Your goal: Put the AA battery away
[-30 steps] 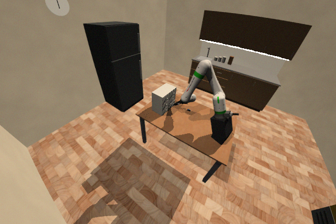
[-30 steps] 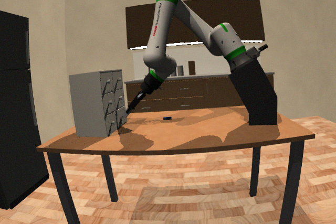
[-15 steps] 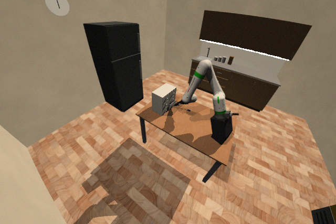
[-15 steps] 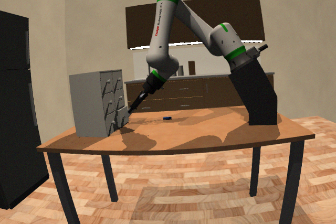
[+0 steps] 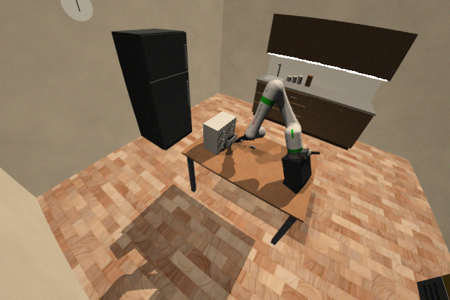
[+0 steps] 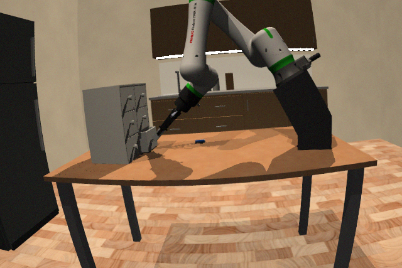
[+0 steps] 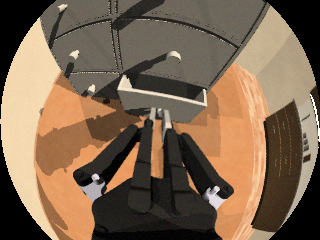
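The grey chest [image 5: 219, 121] [image 6: 103, 125] [image 7: 155, 37] stands upright at the table's far left end. Its bottom drawer [image 5: 230, 140] [image 6: 147, 142] [image 7: 175, 104], in the right column of the wrist view, is pulled partly out and looks about level. Its inside is in dark shadow, and no contents can be made out. The other drawers look pushed in. My gripper [image 5: 236, 140] [image 6: 157, 134] [image 7: 158, 115] points down at a slant and is shut on the handle of this drawer. The handle is mostly hidden by the fingertips. The blue AA battery [image 5: 252, 147] [image 6: 200, 141] lies on the table, away from the chest.
Handles stick out from the other drawer fronts, one of them [image 7: 173, 56] just above the open drawer. The arm's black base [image 5: 296, 173] [image 6: 306, 115] stands at the table's other end. The table's front edge [image 6: 207, 182] runs past the chest.
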Controlling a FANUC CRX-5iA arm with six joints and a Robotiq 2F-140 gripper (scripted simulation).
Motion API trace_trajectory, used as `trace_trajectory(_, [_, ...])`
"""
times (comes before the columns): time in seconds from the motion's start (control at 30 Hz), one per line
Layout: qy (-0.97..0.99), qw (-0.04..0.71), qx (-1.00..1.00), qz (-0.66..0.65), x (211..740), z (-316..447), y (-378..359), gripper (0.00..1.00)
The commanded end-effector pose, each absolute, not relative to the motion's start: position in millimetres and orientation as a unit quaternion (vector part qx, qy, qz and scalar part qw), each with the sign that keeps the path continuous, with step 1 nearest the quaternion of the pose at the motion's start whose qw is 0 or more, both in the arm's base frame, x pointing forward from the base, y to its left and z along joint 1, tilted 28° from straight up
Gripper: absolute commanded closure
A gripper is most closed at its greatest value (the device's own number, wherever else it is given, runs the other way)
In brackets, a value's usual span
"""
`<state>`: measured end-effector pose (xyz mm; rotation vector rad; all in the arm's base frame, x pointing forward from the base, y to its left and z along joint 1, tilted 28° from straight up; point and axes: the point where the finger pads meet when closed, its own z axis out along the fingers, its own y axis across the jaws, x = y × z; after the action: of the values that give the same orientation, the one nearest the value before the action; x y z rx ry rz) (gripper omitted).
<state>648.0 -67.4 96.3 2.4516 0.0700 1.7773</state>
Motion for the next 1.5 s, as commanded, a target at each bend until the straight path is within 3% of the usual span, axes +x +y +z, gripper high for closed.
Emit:
trace_trajectory(0.0, [0.023,0.056,0.808,0.586,644.0,94.3,-67.6,0.92])
trace_trajectory(1.47, [0.023,0.056,0.808,0.586,617.4,80.8,-68.4,0.92])
